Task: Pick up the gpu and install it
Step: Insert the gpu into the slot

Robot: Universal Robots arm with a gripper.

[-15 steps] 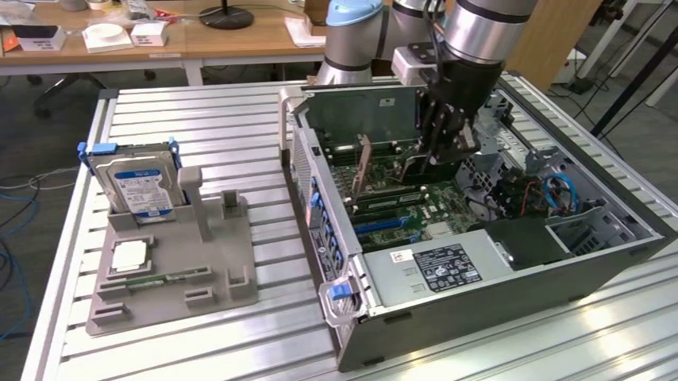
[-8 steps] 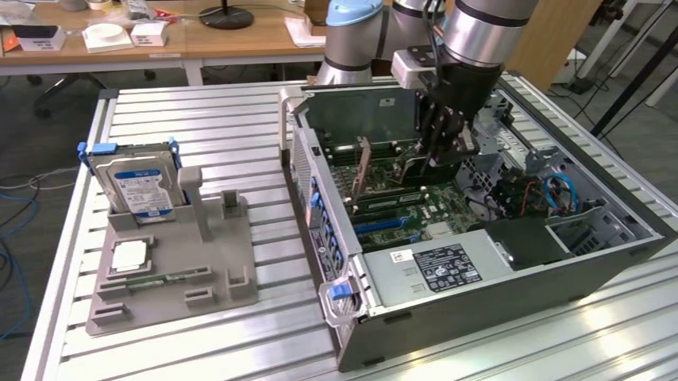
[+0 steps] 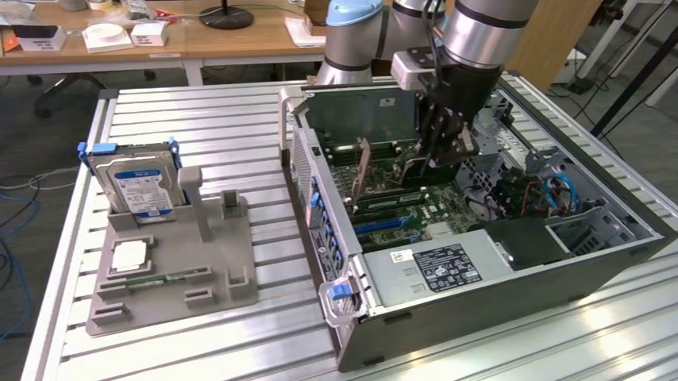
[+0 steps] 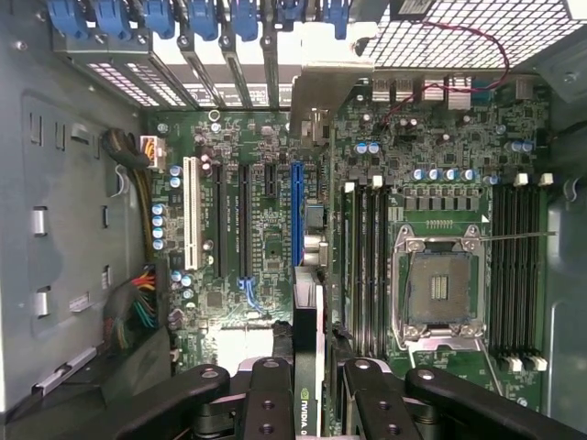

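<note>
**GPU held edge-on inside the open case, above the board**

Slatted aluminium desk (image 3: 212,119) carries an open computer case (image 3: 593,238) lying on its side, with a grey fixture tray (image 3: 175,294) well apart from it toward the exterior view's left. A silver hard drive (image 3: 136,178) with a blue label stands upright in that tray; a small memory stick (image 3: 159,279) stands on its long edge near the tray's front.

Gripper (image 3: 440,155) is down inside the case. Its fingers (image 4: 268,399) are partly closed and clamp the gpu (image 4: 308,367) by its upper edge, one on each flat face. In the wrist view the card appears edge-on between them, with a green-and-black logo visible near the grip. In the exterior view the card (image 3: 361,168) hangs upright, dark face outward, over the motherboard (image 3: 424,210).

Position: the card's lower edge is close above the expansion slots, roughly in line with the blue slot (image 4: 296,211). Whether it touches a slot cannot be determined.

Handling assessment: the card appears thin, stiff and light, but fragile. Its faces carry components, and its lower contact edge should be kept free of side load. A hold across the top edge, as seen, looks suitable; a tilted card would likely bind in the slot.
</note>
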